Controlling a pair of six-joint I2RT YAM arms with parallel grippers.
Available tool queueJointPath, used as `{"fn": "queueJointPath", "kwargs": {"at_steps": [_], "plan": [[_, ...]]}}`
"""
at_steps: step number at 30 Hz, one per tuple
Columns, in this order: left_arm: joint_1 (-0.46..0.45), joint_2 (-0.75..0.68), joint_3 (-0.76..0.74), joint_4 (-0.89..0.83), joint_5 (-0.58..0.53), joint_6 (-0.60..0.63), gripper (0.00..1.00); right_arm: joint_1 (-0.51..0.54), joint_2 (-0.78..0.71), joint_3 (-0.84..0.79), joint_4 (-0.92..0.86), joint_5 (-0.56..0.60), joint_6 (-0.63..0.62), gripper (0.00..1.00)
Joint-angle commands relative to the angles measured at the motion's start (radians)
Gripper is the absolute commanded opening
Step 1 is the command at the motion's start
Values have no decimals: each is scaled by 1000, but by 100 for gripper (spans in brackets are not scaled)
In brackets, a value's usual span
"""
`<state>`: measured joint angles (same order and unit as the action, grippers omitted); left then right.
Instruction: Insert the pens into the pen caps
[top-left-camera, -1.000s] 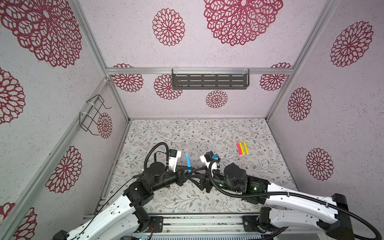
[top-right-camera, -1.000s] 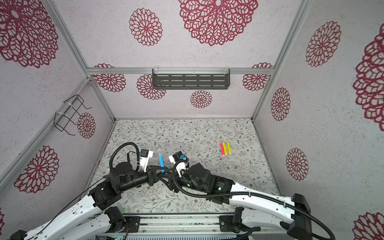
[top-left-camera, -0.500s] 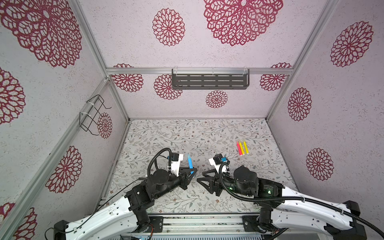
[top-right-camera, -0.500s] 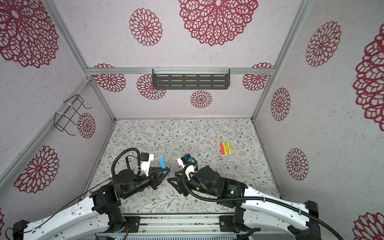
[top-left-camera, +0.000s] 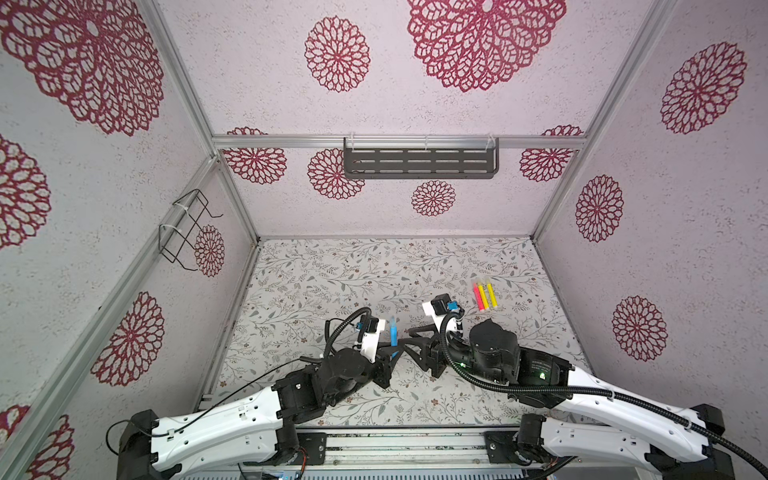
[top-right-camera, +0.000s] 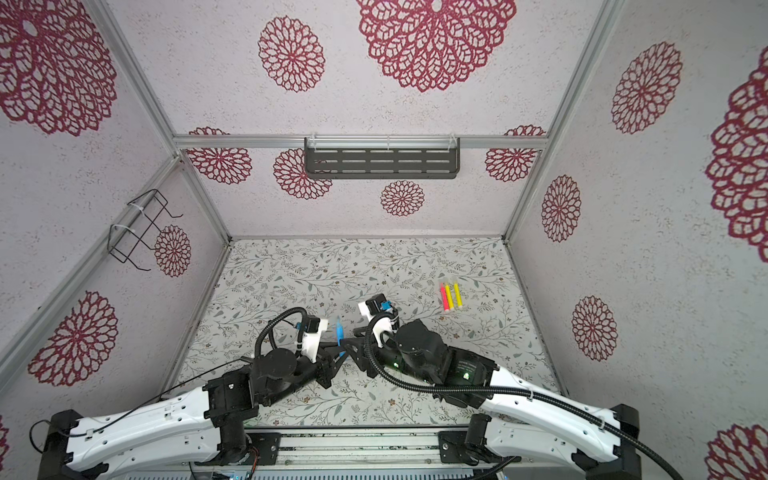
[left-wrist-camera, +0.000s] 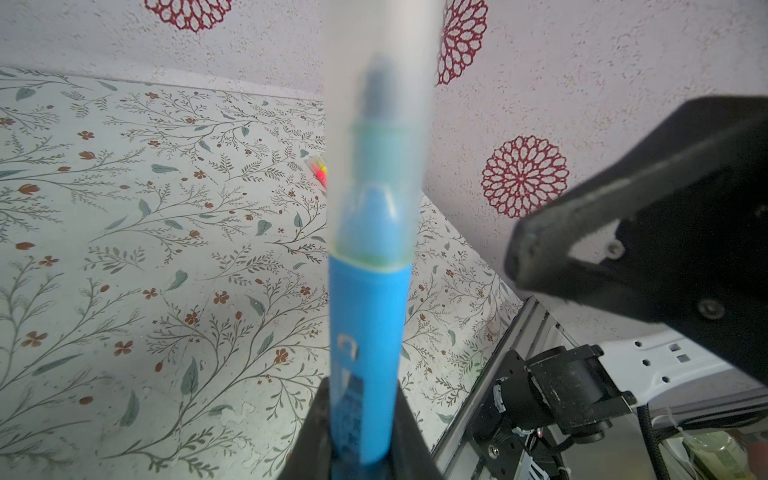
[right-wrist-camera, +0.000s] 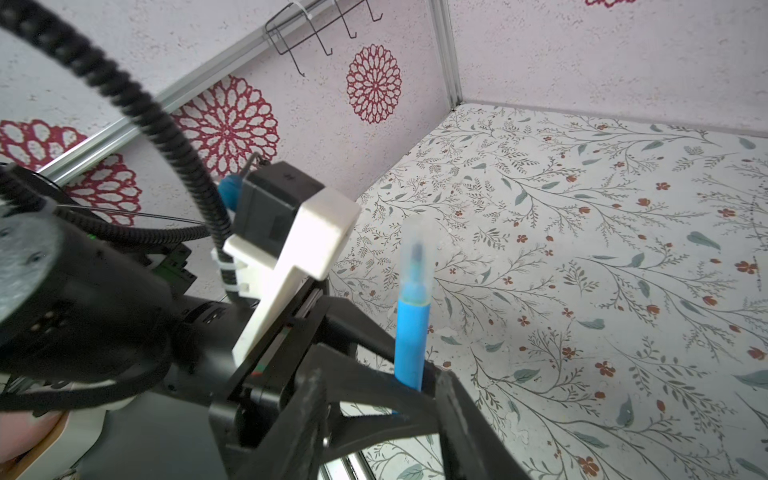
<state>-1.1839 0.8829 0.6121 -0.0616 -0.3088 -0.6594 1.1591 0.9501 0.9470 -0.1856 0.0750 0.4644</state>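
Gripping the blue pen (top-left-camera: 393, 337) by its base above the front of the worktop (top-left-camera: 332, 270), the left gripper (top-left-camera: 393, 352) has its jaws clamped; a clear cap (right-wrist-camera: 419, 237) covers the tip. Just beside, the right gripper (top-left-camera: 410, 343) holds its jaws apart, empty. Farther back lie three pens (top-left-camera: 483, 296).

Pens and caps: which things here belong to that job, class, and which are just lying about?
Job: blue pen in the left gripper, clear cap on its tip, pink-red pen, two yellow pens.
Bystanders: grey shelf, wire rack, both wall-mounted.
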Motion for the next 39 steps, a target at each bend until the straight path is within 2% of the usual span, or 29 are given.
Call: {"fn": "queueJointPath", "kwargs": {"at_steps": [1,7,16,17,19,21,27,33,36,39], "plan": [[-24,14,20,55,-42,18,0,-23,12,19,37,-17,-18,44],[-43,48,30,71,-50,24,0,-59,53,-6,94,-82,5,40],[-55,67,41,81,-46,39,0,-65,100,-67,155,-113,49,40],[-56,68,40,82,-44,38,0,-65,95,-72,160,-114,52,34],[-56,70,38,84,-42,39,0,-65,86,-82,163,-110,55,15],[-55,69,37,85,-38,39,0,-65,76,-90,164,-107,56,0],[-56,64,41,70,-47,44,0,-68,46,-105,173,-102,63,0],[-55,44,45,31,-73,42,35,-68,17,-107,142,-59,62,0],[-55,22,39,10,-102,33,45,-70,-4,-109,119,-32,60,0],[-55,-10,27,-7,-141,25,50,-75,-24,-107,89,-1,54,0]]}}
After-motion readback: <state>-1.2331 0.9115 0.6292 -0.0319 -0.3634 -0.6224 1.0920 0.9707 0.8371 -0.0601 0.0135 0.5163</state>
